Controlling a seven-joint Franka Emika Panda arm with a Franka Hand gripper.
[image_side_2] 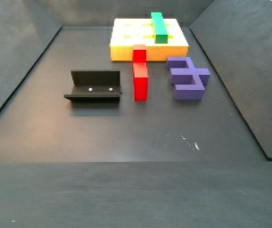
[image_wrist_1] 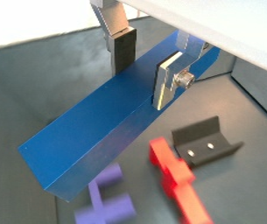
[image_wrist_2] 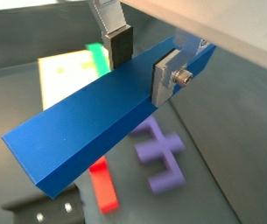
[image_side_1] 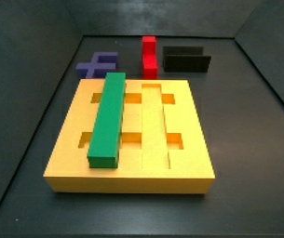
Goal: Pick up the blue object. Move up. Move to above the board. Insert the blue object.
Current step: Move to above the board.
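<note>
In both wrist views my gripper [image_wrist_1: 146, 70] [image_wrist_2: 144, 66] is shut on the blue object [image_wrist_1: 88, 131] [image_wrist_2: 88, 122], a long dark-blue bar. One finger is on each long side, and the bar hangs well above the floor. Neither the gripper nor the blue object shows in the side views. The board [image_side_1: 194, 139] [image_side_2: 129, 40] is a large yellow block with grooves and cut-outs. A green bar [image_side_1: 109, 116] [image_side_2: 159, 25] lies in one groove. In a wrist view the board [image_wrist_2: 66, 70] shows blurred beyond the bar.
A red piece [image_side_1: 149, 54] [image_side_2: 139, 71], a purple-blue branched piece [image_side_1: 98, 64] [image_side_2: 188, 76] and the dark fixture [image_side_1: 186, 59] [image_side_2: 94, 86] stand on the floor beside the board. Dark walls enclose the floor.
</note>
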